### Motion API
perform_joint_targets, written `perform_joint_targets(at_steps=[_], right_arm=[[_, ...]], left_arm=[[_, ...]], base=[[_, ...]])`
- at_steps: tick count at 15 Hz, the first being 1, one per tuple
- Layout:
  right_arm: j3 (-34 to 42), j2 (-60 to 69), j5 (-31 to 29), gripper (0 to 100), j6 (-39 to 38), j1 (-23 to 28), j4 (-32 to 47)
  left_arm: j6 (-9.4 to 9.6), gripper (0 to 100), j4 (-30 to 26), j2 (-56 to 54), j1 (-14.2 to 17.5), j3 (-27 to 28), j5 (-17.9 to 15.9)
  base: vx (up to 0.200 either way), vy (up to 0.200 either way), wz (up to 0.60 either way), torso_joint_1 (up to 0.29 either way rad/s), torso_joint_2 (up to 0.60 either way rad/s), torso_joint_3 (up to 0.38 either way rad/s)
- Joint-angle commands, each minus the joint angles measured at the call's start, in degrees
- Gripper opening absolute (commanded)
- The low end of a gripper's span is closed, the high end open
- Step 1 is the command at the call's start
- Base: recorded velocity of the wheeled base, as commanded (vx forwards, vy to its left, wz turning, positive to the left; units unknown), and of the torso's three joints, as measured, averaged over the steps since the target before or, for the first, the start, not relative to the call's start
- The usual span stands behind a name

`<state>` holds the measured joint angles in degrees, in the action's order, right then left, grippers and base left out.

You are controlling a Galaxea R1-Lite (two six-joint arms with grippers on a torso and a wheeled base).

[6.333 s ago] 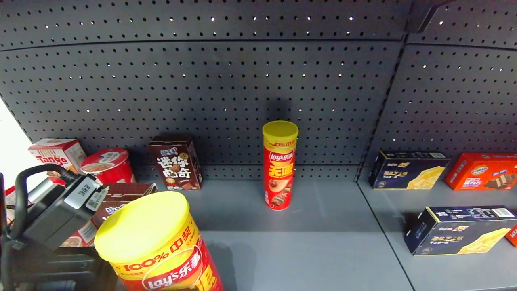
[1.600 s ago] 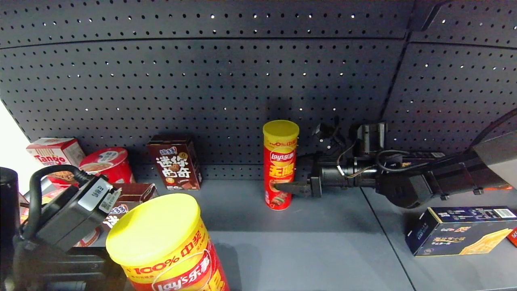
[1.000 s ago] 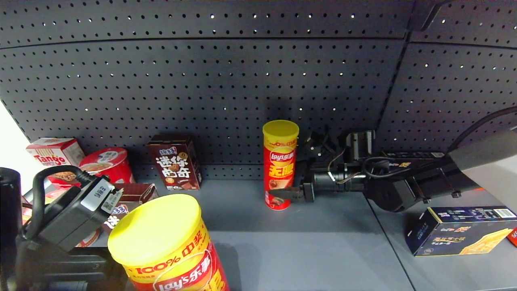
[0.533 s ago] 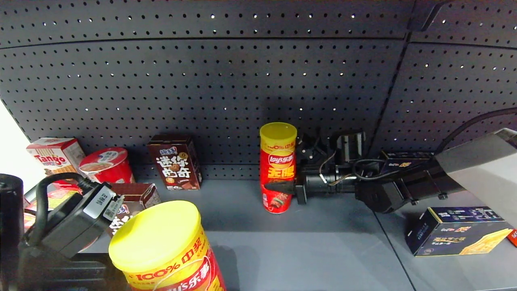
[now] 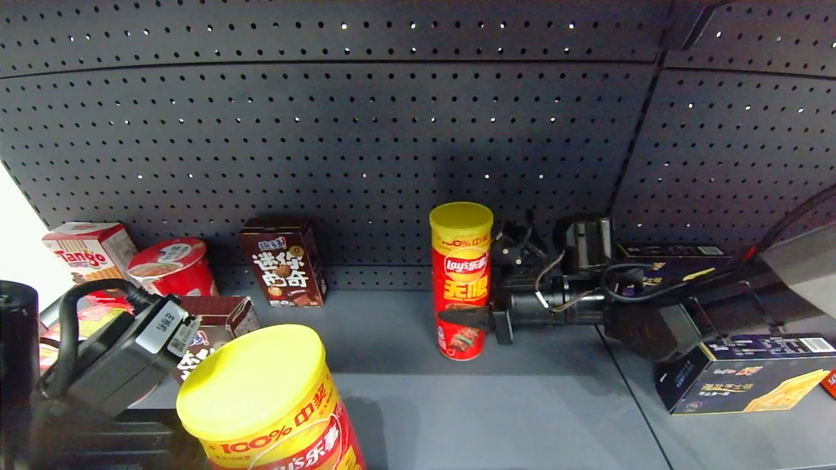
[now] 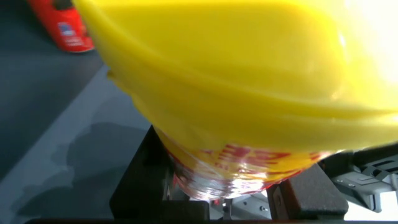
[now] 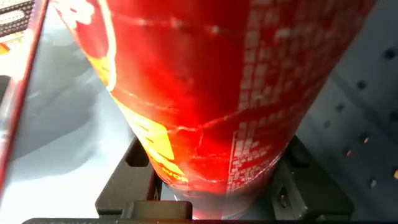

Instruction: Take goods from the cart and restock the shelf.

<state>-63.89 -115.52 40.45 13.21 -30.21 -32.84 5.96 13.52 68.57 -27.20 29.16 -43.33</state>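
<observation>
A red chip can with a yellow lid [image 5: 460, 281] stands upright on the grey shelf [image 5: 535, 398], near the pegboard back wall. My right gripper [image 5: 467, 318] comes in from the right and is shut on its lower half; in the right wrist view the can's red wall [image 7: 211, 93] sits between the fingers of that gripper [image 7: 217, 183]. A second, matching chip can [image 5: 268, 398] is at the lower left, held upright in front of the shelf. My left gripper [image 6: 230, 190] is shut on it below its yellow lid [image 6: 236, 62].
A brown cookie box [image 5: 282, 262], a red noodle cup [image 5: 171, 267] and a red-and-white wafer box [image 5: 88, 247] stand at the back left. Dark blue boxes [image 5: 741, 372] lie on the right section. Bare shelf lies in front of the standing can.
The right arm came in from the right and closed on the standing can. In the last half second the can shifted slightly right and toward the shelf's front. The left can stayed roughly in place.
</observation>
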Motion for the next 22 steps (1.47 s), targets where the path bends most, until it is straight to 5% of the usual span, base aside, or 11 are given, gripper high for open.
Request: perform_joint_targets(at_steps=[1,8,22], right_arm=[[9.3,9.4,-2.7,0,-0.2,-1.2,-0.4],[25.0,21.7,-5.1,0,-1.9,-1.9,-5.3],[39.8,24.5,-5.0,0,-3.6,-3.8,-18.8]], left_arm=[[0.02,0,0.0,0.0,0.0,0.1,0.0],[0.02,0,-0.1,0.8,-0.3,3.4,0.1],[-0.07,0,-0.1,7.0,0.0,8.8,0.9]], base=[[0.0,0.0,0.0,0.0,0.0,0.0],[0.0,0.0,0.0,0.0,0.0,0.0],[0.0,0.0,0.0,0.0,0.0,0.0]])
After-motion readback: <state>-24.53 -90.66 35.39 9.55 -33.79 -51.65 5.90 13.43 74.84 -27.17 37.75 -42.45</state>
